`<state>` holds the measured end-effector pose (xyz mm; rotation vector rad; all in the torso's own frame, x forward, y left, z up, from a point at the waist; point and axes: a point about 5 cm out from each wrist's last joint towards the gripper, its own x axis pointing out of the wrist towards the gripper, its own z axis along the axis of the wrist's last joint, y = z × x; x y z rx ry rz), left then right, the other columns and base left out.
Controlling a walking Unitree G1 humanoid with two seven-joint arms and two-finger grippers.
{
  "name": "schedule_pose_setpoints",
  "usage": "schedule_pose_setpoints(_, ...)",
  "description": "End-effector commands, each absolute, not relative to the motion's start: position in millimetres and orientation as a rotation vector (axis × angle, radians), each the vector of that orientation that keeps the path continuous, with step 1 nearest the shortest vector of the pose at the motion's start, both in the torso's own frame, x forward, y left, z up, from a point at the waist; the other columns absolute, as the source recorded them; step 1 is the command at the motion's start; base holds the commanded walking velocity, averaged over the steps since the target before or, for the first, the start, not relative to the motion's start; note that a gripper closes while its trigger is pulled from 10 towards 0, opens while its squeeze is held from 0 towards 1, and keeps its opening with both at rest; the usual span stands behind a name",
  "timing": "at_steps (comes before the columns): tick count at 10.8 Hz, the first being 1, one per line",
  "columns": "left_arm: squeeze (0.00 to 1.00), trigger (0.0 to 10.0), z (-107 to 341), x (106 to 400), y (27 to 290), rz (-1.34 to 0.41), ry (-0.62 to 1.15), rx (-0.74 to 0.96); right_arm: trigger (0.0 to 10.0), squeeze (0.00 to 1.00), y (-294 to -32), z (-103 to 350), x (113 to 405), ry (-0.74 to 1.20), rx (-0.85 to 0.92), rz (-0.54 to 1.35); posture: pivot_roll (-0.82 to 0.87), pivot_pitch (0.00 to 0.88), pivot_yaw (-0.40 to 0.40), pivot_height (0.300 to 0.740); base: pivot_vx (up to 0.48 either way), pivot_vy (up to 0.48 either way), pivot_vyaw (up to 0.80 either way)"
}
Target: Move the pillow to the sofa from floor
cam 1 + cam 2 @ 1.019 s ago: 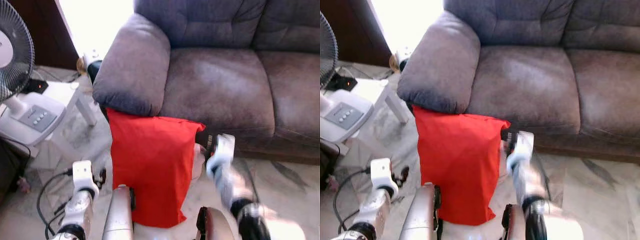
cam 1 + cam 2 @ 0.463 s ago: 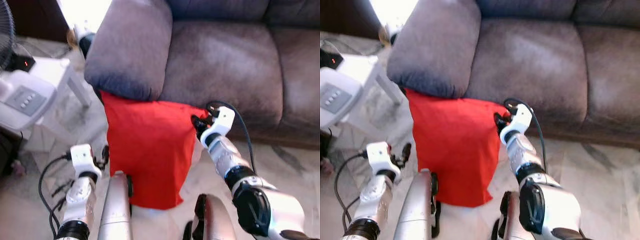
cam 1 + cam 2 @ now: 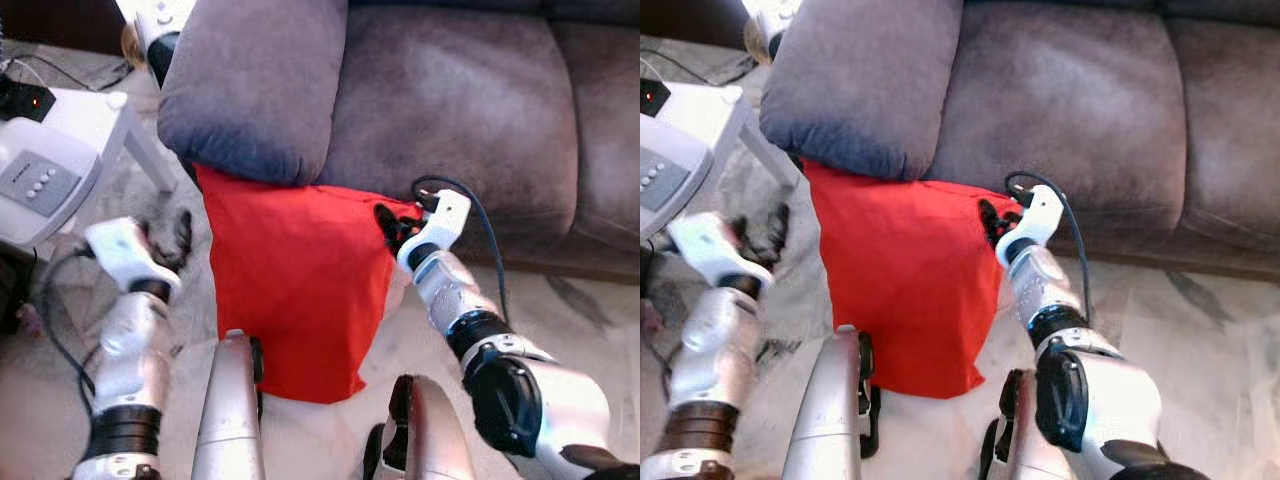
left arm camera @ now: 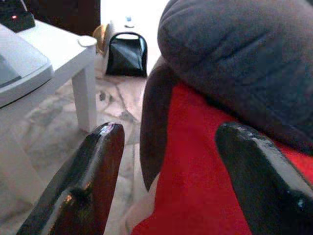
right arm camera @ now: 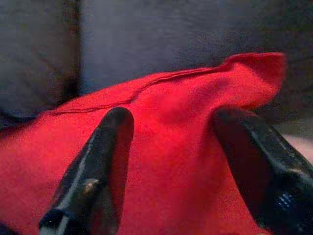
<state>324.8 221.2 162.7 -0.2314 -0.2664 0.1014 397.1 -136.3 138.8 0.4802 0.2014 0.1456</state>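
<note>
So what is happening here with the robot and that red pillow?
The robot is reaching for the red pillow, which stands on the floor against the grey sofa, under its armrest. The right claw is open at the pillow's upper right corner; the left claw is open beside its left edge. Nothing is lifted yet.

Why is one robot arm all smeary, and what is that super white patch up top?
In the left eye view the left gripper is motion-blurred, while the red pillow and right gripper look sharp. In the left wrist view, daylight behind the sofa arm is blown out white.
</note>
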Motion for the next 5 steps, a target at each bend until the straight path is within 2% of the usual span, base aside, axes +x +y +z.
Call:
schedule_pose_setpoints(1, 0.0, 10.0, 156.6, 317.7, 227.7, 0.118, -0.221, -0.247, 10.0, 0.0, -142.2, 141.7, 398.8, 0.198, 0.477, 0.104, 0.2, 0.446, -0.032, 0.591, 0.0, 0.0, 0.0)
schedule_pose_setpoints(3, 0.0, 10.0, 159.7, 312.8, 231.1, 0.135, -0.218, -0.279, 10.0, 0.0, -163.2, 161.5, 406.6, 0.167, 0.473, -0.042, 0.19, 0.456, -0.039, 0.591, 0.0, 0.0, 0.0)
schedule_pose_setpoints(5, 0.0, 10.0, 163.0, 314.1, 234.0, 0.133, -0.218, -0.274, 10.0, 0.0, -169.7, 168.8, 408.8, 0.149, 0.498, -0.077, 0.19, 0.457, -0.041, 0.591, 0.0, 0.0, 0.0)
